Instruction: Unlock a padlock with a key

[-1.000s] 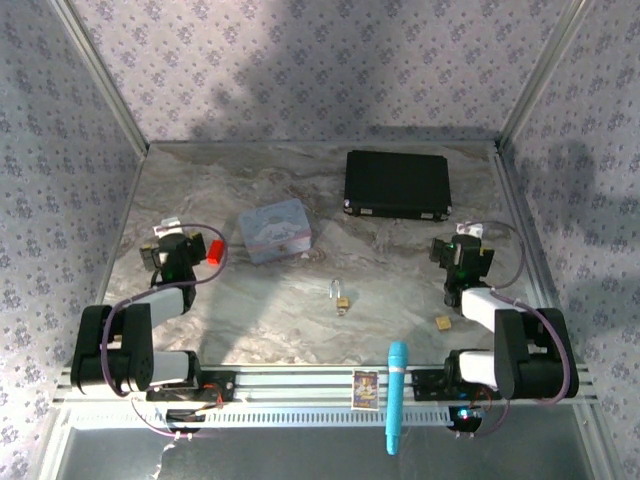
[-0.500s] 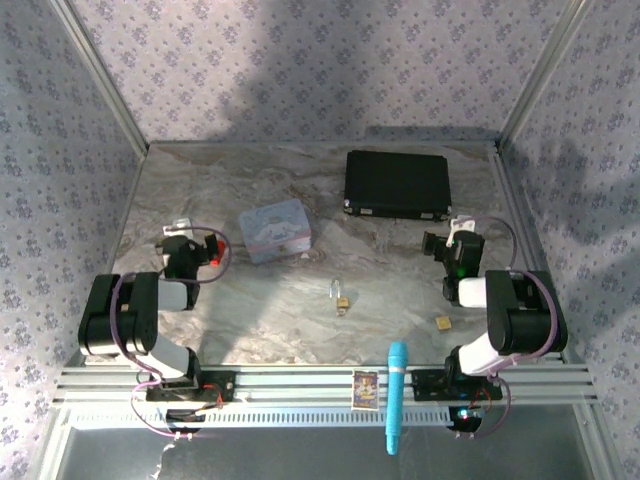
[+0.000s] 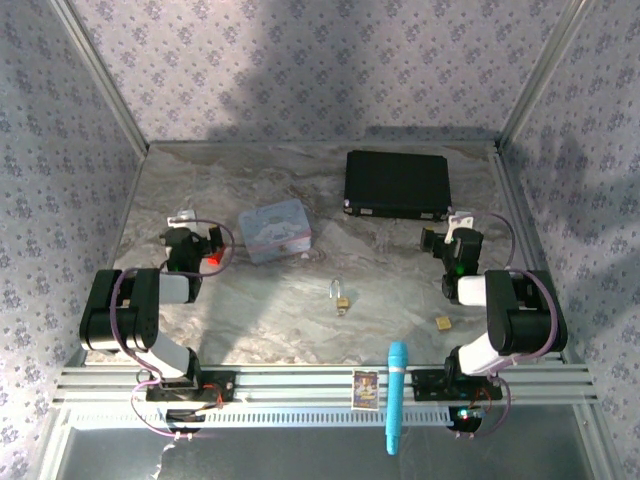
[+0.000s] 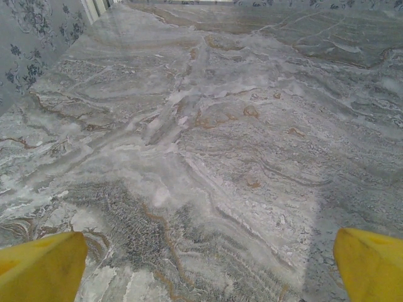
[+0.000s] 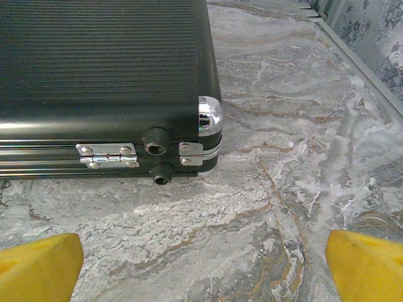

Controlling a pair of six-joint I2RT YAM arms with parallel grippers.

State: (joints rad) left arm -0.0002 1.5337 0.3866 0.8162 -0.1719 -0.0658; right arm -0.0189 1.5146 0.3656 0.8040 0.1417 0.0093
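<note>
The padlock (image 3: 342, 298), a brass body with a thin silver shackle, lies flat on the marble table (image 3: 400, 280) at centre front. A tiny pale speck at its near end looks like the key (image 3: 341, 312); it is too small to tell if they touch. My left gripper (image 3: 191, 240) hovers far to the left of the padlock. In the left wrist view its yellow fingertips (image 4: 41, 267) stand wide apart, so the left gripper (image 4: 208, 267) is open over bare marble. My right gripper (image 3: 452, 238) (image 5: 204, 267) is open too, far to the right.
A black case (image 3: 397, 184) (image 5: 104, 69) lies at the back right, just ahead of my right gripper. A pastel tin (image 3: 274, 231) stands left of centre with a red block (image 3: 213, 258) beside my left gripper. A small tan square piece (image 3: 442, 323) lies front right. A blue tool (image 3: 396, 395) rests on the front rail.
Both arms have folded upward, elbows drawn in. The left gripper shifted slightly right and away; the right gripper moved away toward the black case. The padlock has not moved.
</note>
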